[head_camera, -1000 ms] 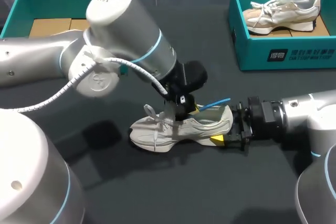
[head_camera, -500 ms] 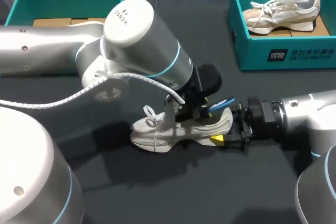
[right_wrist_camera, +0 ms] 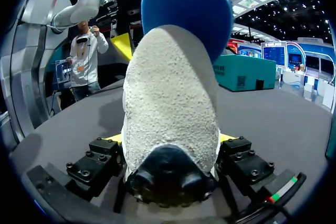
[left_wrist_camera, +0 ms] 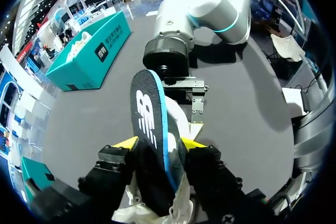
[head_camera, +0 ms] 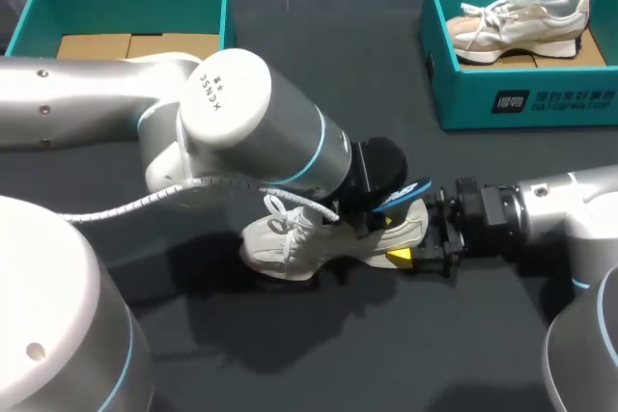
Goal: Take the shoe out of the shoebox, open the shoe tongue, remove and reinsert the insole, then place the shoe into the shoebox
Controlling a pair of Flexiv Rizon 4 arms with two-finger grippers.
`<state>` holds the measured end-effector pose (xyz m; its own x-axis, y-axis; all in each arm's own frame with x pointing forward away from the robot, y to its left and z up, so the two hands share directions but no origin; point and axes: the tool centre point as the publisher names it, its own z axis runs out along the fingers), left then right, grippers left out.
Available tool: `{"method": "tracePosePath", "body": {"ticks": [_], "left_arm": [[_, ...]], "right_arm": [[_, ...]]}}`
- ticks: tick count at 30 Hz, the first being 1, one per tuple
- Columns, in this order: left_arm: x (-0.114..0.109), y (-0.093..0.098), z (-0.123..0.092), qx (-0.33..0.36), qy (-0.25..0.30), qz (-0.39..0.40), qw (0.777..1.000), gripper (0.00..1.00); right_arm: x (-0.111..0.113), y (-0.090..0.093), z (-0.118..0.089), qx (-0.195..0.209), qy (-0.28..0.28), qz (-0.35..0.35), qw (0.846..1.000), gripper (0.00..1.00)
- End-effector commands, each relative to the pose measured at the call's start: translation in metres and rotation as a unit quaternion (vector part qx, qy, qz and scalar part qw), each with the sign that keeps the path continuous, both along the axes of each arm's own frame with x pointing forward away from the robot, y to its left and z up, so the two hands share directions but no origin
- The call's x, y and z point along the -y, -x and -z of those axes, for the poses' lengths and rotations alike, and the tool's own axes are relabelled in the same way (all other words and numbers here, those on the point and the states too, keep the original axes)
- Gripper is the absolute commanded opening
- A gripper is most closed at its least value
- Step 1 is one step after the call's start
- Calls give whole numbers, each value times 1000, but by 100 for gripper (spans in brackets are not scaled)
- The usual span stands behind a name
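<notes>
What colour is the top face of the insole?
The insole is black with blue edge; left wrist view.

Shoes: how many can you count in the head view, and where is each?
2. The handled shoe lies mid-table; the second shoe rests in the shoebox at far right. None seems hidden.

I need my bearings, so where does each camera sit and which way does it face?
Head view: fixed above and behind, looking down on the table; left arm enters from the left, right arm from the right, both at the shoe.
Left wrist view: on the left wrist, looking along the left gripper, shut on the insole, toward the right arm.
Right wrist view: on the right wrist, looking along the right gripper at the shoe's heel it grips.
Shared: both wrist views show the insole.
</notes>
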<state>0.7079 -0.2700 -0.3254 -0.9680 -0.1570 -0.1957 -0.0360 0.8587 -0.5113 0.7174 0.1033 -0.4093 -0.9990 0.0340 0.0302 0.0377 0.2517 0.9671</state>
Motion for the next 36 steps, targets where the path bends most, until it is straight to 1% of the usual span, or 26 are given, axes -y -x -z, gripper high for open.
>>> {"method": "tracePosePath", "body": {"ticks": [1,2,3,9,16,20,21,22,23,24,28,32,36], "left_arm": [[4,-6,4,0,1,-5,1000,29],[4,-7,4,0,2,-8,1000,11],[4,-9,3,0,3,-8,1000,0],[4,-14,-4,3,15,-8,1000,0],[11,-22,-18,11,38,-14,999,0],[13,-22,-19,9,43,-11,999,0],[13,-22,-18,7,44,-10,999,9],[12,-21,-16,6,44,-9,999,27],[12,-20,-15,6,44,-9,999,37],[13,-19,-13,5,43,-7,999,40],[14,-18,-7,11,42,-9,999,44],[13,-17,-3,13,46,-6,999,44],[13,-16,0,15,50,0,999,40]], "right_arm": [[-1,2,-1,0,2,1,1000,0],[-1,2,-1,0,2,1,1000,0],[-1,2,-1,0,2,1,1000,0],[-1,2,-1,0,2,1,1000,0],[-1,2,-1,0,2,1,1000,0],[-1,2,-1,0,2,1,1000,0],[-1,2,-1,0,2,1,1000,0],[-1,2,-1,0,2,1,1000,0],[-1,2,-1,0,2,1,1000,0],[-1,2,-1,0,2,1,1000,0],[-1,2,-1,0,2,1,1000,0],[-1,2,-1,0,2,1,1000,0],[-1,2,-1,0,2,1,1000,0]]}}
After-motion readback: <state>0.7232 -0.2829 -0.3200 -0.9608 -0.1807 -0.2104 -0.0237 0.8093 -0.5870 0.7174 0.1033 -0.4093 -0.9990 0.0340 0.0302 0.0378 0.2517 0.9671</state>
